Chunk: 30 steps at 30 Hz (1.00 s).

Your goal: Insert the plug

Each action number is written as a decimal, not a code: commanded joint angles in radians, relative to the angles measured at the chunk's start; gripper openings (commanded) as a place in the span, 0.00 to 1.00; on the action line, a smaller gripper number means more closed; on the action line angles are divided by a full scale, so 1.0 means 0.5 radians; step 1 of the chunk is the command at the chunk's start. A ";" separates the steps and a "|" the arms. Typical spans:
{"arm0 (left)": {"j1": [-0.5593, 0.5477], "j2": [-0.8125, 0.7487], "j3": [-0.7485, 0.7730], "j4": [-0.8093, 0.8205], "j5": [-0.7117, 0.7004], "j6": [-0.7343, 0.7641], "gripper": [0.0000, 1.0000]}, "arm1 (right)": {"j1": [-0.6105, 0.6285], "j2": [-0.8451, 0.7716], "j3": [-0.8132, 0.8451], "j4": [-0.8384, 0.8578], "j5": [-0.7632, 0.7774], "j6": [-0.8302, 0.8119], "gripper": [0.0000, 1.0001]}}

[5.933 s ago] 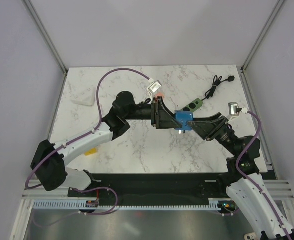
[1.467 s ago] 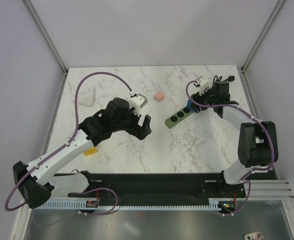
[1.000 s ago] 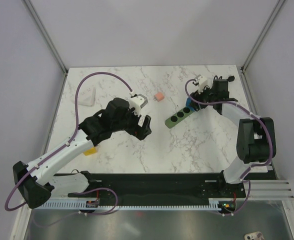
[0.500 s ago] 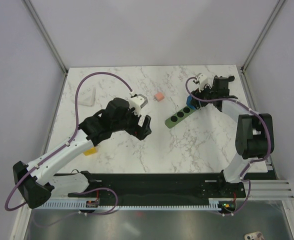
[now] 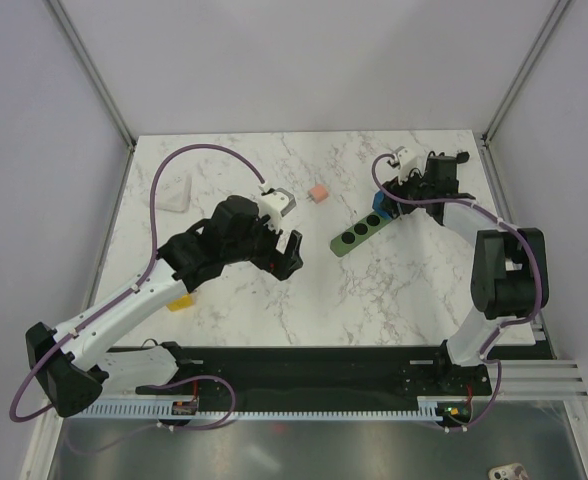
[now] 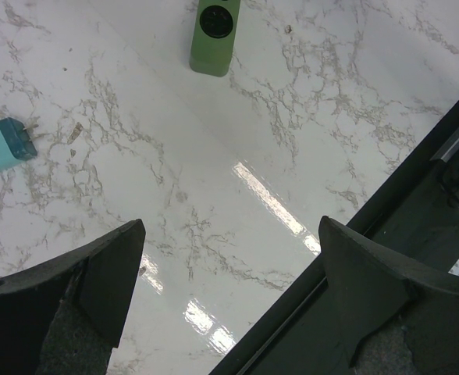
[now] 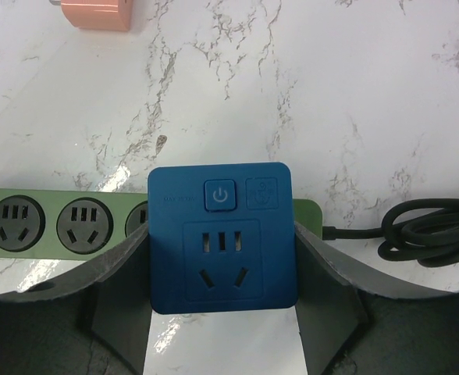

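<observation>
Glossy marble-look table (image 6: 307,101), matt plastic plug (image 7: 223,238)

Left arm (image 5: 139,295): we note it stretched forward from its base, wrist bent downward. The left gripper (image 5: 292,254) hangs above the surface, tilted down and ahead, jaws spread wide, one finger on each side of the wrist view.

Right arm (image 5: 498,262): we note it folded upright over its base, forearm reaching ahead. The right gripper (image 5: 386,203) points down, and its fingers (image 7: 120,281) press against both flanks of the blue plug (image 7: 222,250), which sits squarely between them.
</observation>
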 commanded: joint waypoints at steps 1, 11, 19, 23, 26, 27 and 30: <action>0.005 -0.055 0.003 0.073 0.021 0.085 1.00 | -0.006 -0.012 -0.105 -0.045 0.127 0.069 0.00; 0.005 -0.076 0.003 0.076 0.027 0.082 1.00 | -0.003 0.046 -0.170 -0.084 0.318 0.177 0.00; 0.002 -0.083 0.006 0.076 0.037 0.082 1.00 | 0.000 0.068 -0.210 -0.072 0.352 0.192 0.00; 0.005 -0.092 0.003 0.079 0.030 0.082 1.00 | 0.006 0.089 -0.185 -0.103 0.367 0.186 0.00; 0.005 -0.101 0.000 0.079 0.024 0.082 1.00 | 0.009 0.083 -0.191 -0.109 0.376 0.180 0.00; 0.005 -0.104 0.000 0.076 0.024 0.082 1.00 | 0.015 0.080 -0.191 -0.112 0.382 0.174 0.00; 0.005 -0.107 0.000 0.076 0.030 0.082 1.00 | 0.037 0.062 -0.173 -0.136 0.474 0.171 0.03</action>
